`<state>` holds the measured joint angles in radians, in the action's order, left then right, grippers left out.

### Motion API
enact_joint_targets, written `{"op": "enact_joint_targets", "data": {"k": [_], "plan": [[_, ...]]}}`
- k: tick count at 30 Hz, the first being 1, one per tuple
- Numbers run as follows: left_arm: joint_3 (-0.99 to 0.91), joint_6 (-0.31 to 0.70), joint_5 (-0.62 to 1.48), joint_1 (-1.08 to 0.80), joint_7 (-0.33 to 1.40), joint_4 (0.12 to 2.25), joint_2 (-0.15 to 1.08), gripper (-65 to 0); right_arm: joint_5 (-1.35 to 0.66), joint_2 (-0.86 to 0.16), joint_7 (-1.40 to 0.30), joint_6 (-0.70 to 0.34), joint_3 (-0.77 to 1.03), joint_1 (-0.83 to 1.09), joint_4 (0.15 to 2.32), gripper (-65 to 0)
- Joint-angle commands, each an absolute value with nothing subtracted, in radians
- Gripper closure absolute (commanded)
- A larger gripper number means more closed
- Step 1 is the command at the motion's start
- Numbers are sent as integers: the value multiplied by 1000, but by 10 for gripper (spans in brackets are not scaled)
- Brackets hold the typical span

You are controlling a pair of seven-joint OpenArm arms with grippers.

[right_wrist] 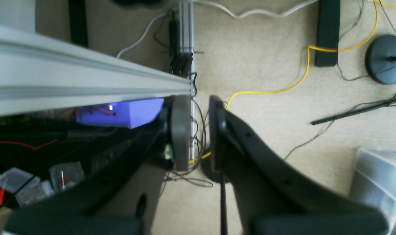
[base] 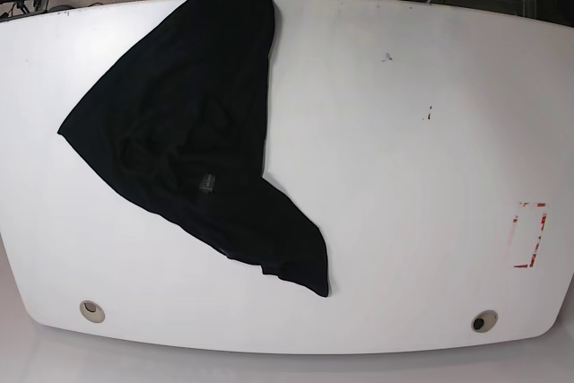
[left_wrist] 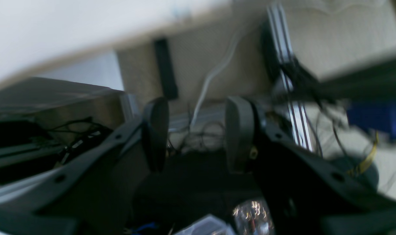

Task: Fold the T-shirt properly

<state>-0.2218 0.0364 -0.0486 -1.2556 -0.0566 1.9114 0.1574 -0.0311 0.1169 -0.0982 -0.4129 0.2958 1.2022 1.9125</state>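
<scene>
Left pincer (left_wrist: 193,135): dark grey, two padded fingers standing well apart, nothing between them; blurred view down past the table edge to carpet and cables.
Right pincer (right_wrist: 198,132): dark grey, pads close but not touching, a narrow gap showing beige carpet and a yellow cable (right_wrist: 302,75) below; empty.
Both pincers, placing: off the white oval table (base: 404,150), out of the base view; no cloth in either wrist view.
Large, soft black cloth T-shirt (base: 193,145): well apart from both pincers, crumpled in a loose diagonal heap on the table's left half in the base view, the side of the right pincer; top lobe reaching the far edge, a point trailing toward the near edge.
Small grey label (base: 206,184): showing near the heap's middle, so neck likely buried there.
Step in hand, judged: reach in and spread flat before any fold.
Doing it well: bring right pincer over the heap first; open wider before descending; pinch one layer only at an outer corner; drag outward along the table; avoid gathering bunched middle.
Risk: grabbing several layers, dragging the heap off the far edge.
</scene>
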Motion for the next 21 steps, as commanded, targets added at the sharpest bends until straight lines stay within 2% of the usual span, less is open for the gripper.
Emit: {"op": "enact_joint_targets", "data": {"k": [1, 8, 21], "plan": [[-249, 28, 13, -1280, -70, 1949, 163, -260, -77, 114, -128, -418, 300, 1227, 1977, -94], [-288, 28, 177, -1233, -70, 1979, 165, -261, -194, 79, -163, -444, 305, 1187, 2023, -94], [-257, 28, 168, -1076, -68, 1998, 160, -262, -189, 35, -166, -444, 303, 943, 2020, -95]]}}
